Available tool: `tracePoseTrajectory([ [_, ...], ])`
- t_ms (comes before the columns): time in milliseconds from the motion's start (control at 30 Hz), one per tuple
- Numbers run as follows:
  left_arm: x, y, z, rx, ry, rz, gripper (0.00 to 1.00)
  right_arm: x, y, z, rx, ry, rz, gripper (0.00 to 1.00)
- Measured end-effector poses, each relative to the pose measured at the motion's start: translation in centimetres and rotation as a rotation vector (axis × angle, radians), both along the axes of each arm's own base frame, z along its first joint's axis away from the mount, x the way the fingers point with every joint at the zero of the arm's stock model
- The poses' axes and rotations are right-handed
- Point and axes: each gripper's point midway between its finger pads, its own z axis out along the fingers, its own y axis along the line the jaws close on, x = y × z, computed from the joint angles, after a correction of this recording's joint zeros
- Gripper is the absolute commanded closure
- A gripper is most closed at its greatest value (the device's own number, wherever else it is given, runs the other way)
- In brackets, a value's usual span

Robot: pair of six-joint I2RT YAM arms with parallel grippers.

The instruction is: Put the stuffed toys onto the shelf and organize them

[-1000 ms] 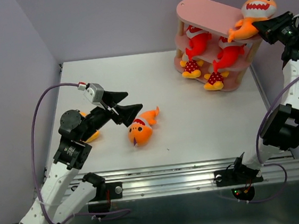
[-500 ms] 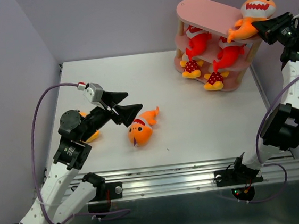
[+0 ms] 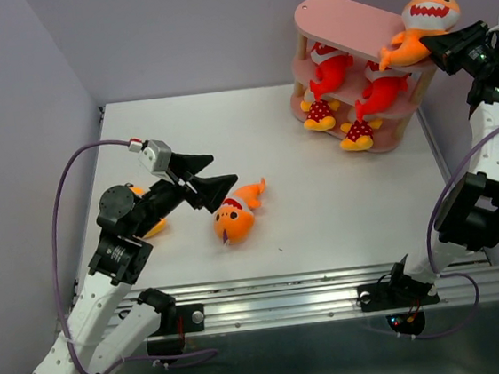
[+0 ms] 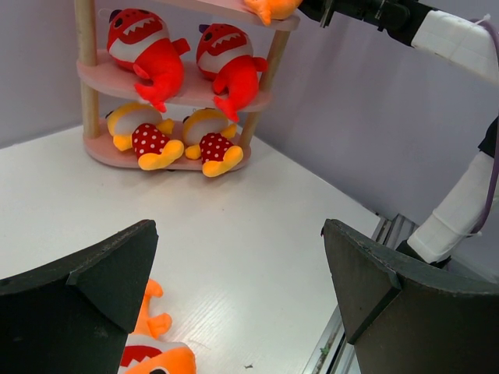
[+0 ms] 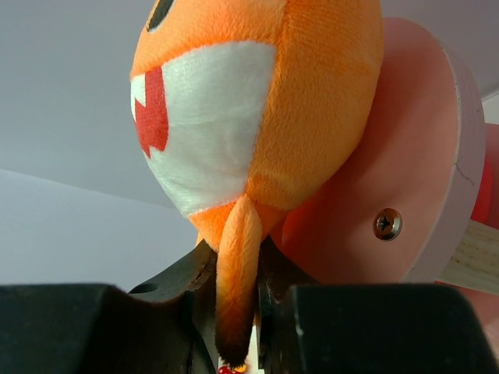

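White bench [image 3: 323, 206] under plain grey walls, and the pink shelf [image 3: 339, 18] stands in the far right corner. Up top we have the right hand [image 3: 428, 47] at the right end of the top board, jaws narrow and pinched on the held orange shark [image 3: 432, 14]. The wrist view shows it well: one orange fin is squeezed between the two black fingers [image 5: 175, 280], and the white toothy face rises above them, close against the board's rim. Whether the toy's weight is on the board, I cannot tell.

Middle tier: the two red sharks [image 4: 144, 54] [image 4: 232, 66] lie side by side, tails drooping over the front edge. Bottom tier: the two yellow-orange figures [image 4: 144, 136] [image 4: 209, 140] sit side by side, red dotted parts facing out.

Over on the near left, the left hand [image 3: 225, 167] hangs above the bench with its jaws spread wide, holding nothing. The loose orange shark [image 3: 237, 213] lies on the bench well below those fingertips, apart from them. A third yellow-orange figure [image 3: 153, 224] peeks out from under the left arm, mostly hidden.
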Motion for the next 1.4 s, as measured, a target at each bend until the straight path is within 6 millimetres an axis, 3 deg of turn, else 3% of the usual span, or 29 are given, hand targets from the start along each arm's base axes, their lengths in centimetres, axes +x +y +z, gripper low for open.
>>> tracePoseTrajectory([
  [200,0.0,0.0,0.0,0.0,0.0,0.0,0.01,0.0,0.0,0.0,0.002,0.0,0.002,0.77],
  [300,0.0,0.0,0.0,0.0,0.0,0.0,0.01,0.0,0.0,-0.1,0.002,-0.001,0.002,0.69],
  [600,-0.1,0.0,0.1,-0.001,-0.002,0.0,0.01,0.0,0.0,-0.1,-0.001,-0.005,0.005,0.56],
  [800,-0.3,0.1,0.3,-0.006,-0.011,0.0,0.01,-0.2,-0.3,0.0,-0.004,-0.012,0.001,0.32],
  [1267,-0.5,0.3,0.5,-0.012,-0.015,-0.001,0.01,-1.2,-0.5,0.9,-0.02,-0.032,-0.013,0.04],
  [1400,-0.6,0.3,0.7,-0.016,-0.016,-0.002,0.01,-1.7,-0.3,1.3,-0.031,-0.042,-0.015,0.0],
])
